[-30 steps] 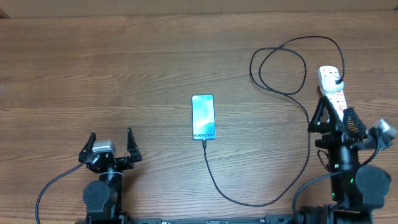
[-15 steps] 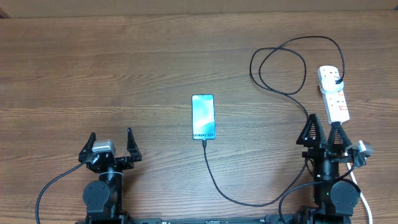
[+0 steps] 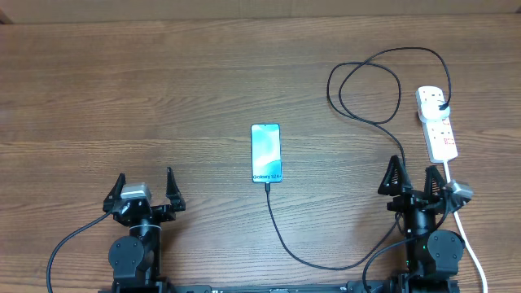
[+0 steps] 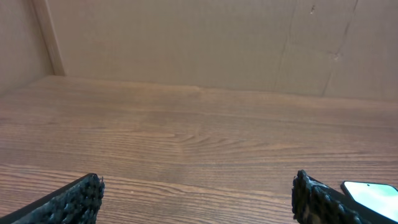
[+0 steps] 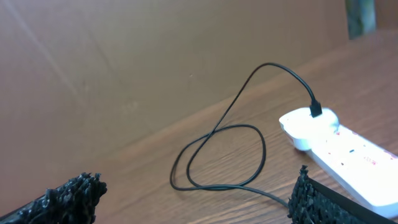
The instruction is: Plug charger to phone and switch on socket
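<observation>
1. Overhead view is showing the wooden tabletop (image 3: pixel 122 81) with, as far as I can judge, the cabling done and only the switching left.
2. Right end effector (image 3: pixel 413 181) is sitting released and empty at 4 o'clock, and left end effector (image 3: pixel 145 187) is resting released and empty at 7 o'clock, well apart from everything.
3. Charger (image 3: pixel 270 210) is running from the phone's near edge down toward 6 o'clock. It is then climbing past the right arm and looping at 1 o'clock before reaching the socket.
4. Socket (image 3: pixel 440 134) is lying at 2 o'clock, just beyond the right end effector, with its white cord (image 3: pixel 457 216) trailing past that arm toward 5 o'clock.
5. Phone (image 3: pixel 266 150) is lying near the centre, its screen glowing cyan.
6. Black plug (image 3: pixel 440 102) is sitting in the socket's far end, and the connector tip (image 3: pixel 267 185) is appearing seated in the phone.
7. Red switch marks (image 3: pixel 443 130) are too small to tell on from off.
8. If the switch is off, the right arm is the one to use. I would be reaching toward 2 o'clock with the end effector clenched and pressing straight down so the strip is not sliding.
9. The charger strand and the white cord are flanking that arm, so snagging either one is the risk.
</observation>
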`<state>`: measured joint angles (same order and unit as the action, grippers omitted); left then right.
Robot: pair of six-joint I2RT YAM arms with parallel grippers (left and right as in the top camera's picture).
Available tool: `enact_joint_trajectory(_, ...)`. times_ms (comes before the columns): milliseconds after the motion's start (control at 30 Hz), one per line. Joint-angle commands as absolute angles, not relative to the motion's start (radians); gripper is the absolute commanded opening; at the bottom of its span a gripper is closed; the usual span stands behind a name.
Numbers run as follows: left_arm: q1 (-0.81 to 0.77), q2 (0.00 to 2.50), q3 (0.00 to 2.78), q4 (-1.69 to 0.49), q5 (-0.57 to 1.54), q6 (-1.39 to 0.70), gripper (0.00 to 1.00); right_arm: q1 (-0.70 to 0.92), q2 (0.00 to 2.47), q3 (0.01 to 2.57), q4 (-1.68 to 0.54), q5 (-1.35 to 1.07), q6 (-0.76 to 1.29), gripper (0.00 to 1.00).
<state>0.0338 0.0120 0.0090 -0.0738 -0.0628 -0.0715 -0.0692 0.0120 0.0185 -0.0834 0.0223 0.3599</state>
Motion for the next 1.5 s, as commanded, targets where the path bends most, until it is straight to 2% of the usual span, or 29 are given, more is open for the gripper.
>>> enact_joint_trajectory(0, 0.039, 0.004, 0.005, -0.072, -0.055, -0.056, 1.00, -0.021, 0.002, 0.007, -0.085, -0.002, 0.196, 1.00)
enact_joint_trajectory(300, 0.039, 0.004, 0.005, -0.072, -0.055, -0.056, 0.99, 0.016, 0.002, 0.007, -0.086, -0.010, 0.046, 1.00)
enact_joint_trajectory(1467, 0.039, 0.004, 0.005, -0.072, -0.055, -0.056, 1.00, 0.016, 0.003, 0.007, -0.084, -0.002, 0.044, 1.00)
